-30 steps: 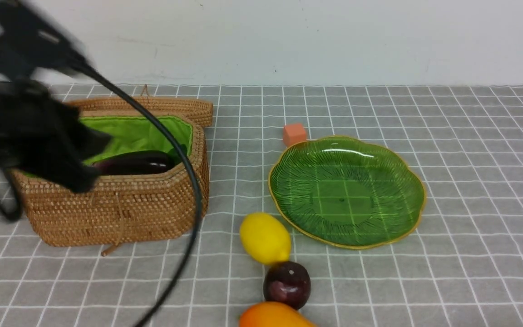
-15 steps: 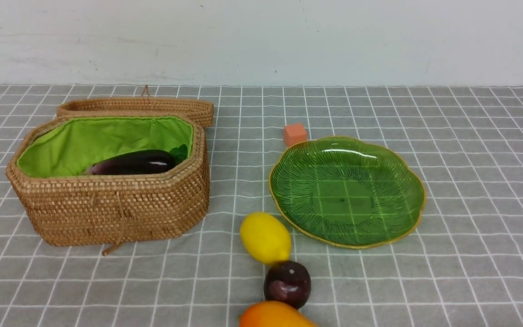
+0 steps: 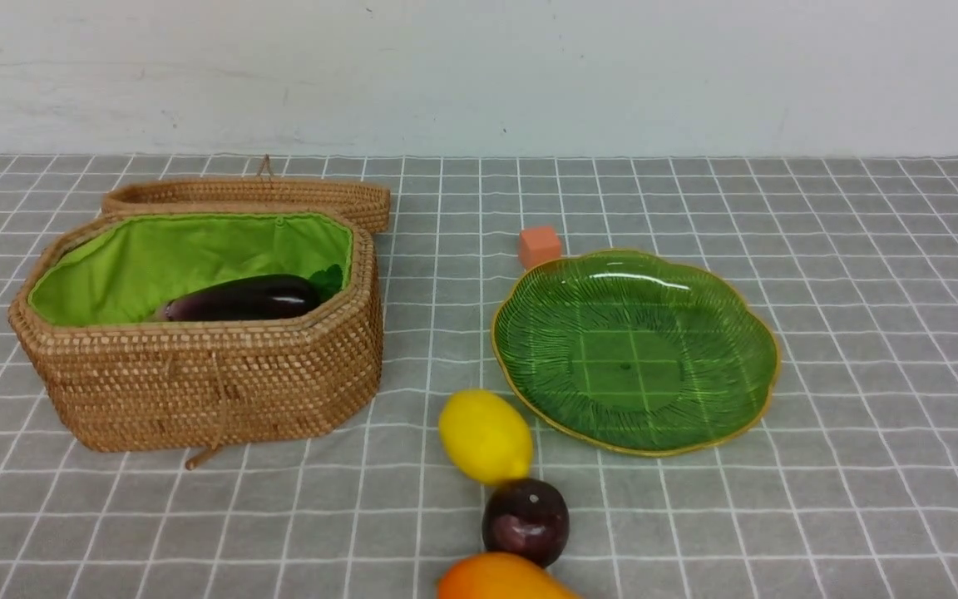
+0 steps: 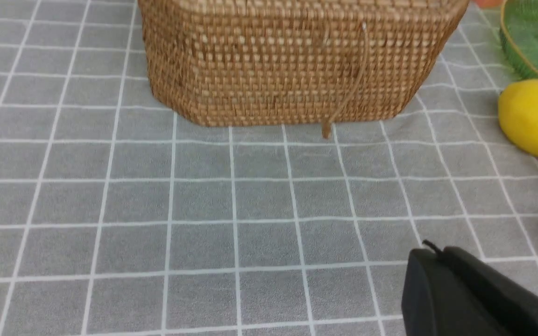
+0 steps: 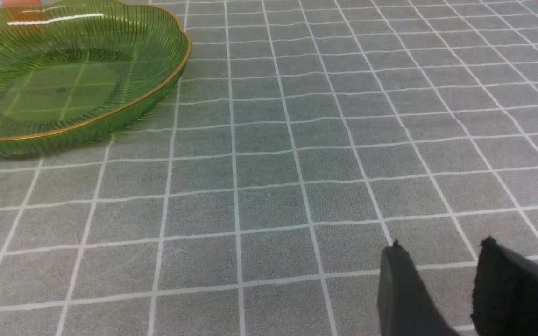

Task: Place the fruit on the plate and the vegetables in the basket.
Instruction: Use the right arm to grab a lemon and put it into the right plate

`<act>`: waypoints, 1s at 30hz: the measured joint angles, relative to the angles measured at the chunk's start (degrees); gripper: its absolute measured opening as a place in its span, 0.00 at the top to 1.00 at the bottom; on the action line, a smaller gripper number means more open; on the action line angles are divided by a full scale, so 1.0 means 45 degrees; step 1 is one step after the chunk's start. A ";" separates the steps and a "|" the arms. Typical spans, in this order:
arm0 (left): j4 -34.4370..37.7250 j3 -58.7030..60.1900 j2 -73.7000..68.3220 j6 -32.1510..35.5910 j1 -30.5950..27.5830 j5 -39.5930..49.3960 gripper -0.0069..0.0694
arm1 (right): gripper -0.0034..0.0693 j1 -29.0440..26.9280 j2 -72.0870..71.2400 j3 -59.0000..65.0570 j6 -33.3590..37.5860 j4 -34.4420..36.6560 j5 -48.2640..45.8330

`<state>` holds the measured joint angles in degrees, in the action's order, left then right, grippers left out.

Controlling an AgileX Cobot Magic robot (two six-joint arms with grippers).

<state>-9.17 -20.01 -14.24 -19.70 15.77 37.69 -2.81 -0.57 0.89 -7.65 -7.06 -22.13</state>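
Basket, front view: woven basket [image 3: 196, 391] stands open at the left of the grey checked cloth [image 3: 861, 333], its lid [image 3: 246, 193] lying flat just behind it.
Vegetables, front view: eggplant [image 3: 238, 298] lies inside on the green lining [image 3: 155, 266]. Of the radish only a scrap of dark leaf [image 3: 328, 281] seems to show, and its white body is hidden.
Plate, front view: green glass plate [image 3: 637, 349] sits right of centre with nothing on it. An orange cube [image 3: 540, 246] sits just beyond its far rim.
Fruit, front view: lemon [image 3: 486, 434], plum [image 3: 526, 520] and mango [image 3: 500, 580] form a tight line just off the plate's near-left rim, each appearing to touch the next. The mango is cut off by the frame edge. Neither arm is visible in this view.
Handling, as judged: the lemon looks firm and apt to roll, so grip it across the short waist. The plum is small and glossy, likely slippery, and wants a centred squeeze. The mango is the bulkiest and probably the heaviest, so take it across its width at mid-length. The plate is glass, so fruit should be lowered onto it rather than dropped.
Left wrist view: left pincer [image 4: 437, 254] is clenched on nothing above bare cloth, in front of the basket's [image 4: 297, 60] near wall. The lemon [image 4: 535, 116] and the plate's rim [image 4: 512, 51] lie off to one side.
Right wrist view: right pincer [image 5: 442, 252] has its fingers parted and empty above bare cloth, well apart from the plate [image 5: 63, 93].
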 joint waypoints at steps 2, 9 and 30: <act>-0.0212 0.0011 0.0000 0.0000 0.0000 -0.0123 0.93 | 0.62 0.0000 0.0000 0.0000 0.0000 0.0000 0.0000; -0.1646 0.0295 0.0725 -0.1852 0.0000 -0.0929 0.93 | 0.62 0.0000 0.0000 0.0000 0.0000 0.0000 0.0000; 0.0528 0.4802 0.3282 0.0976 -0.2988 -0.3282 0.92 | 0.62 0.0000 -0.0015 0.0000 0.0000 0.0000 0.0000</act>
<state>-6.79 1.60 0.53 -15.31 2.33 22.92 -2.81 -0.63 0.89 -7.65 -7.06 -22.13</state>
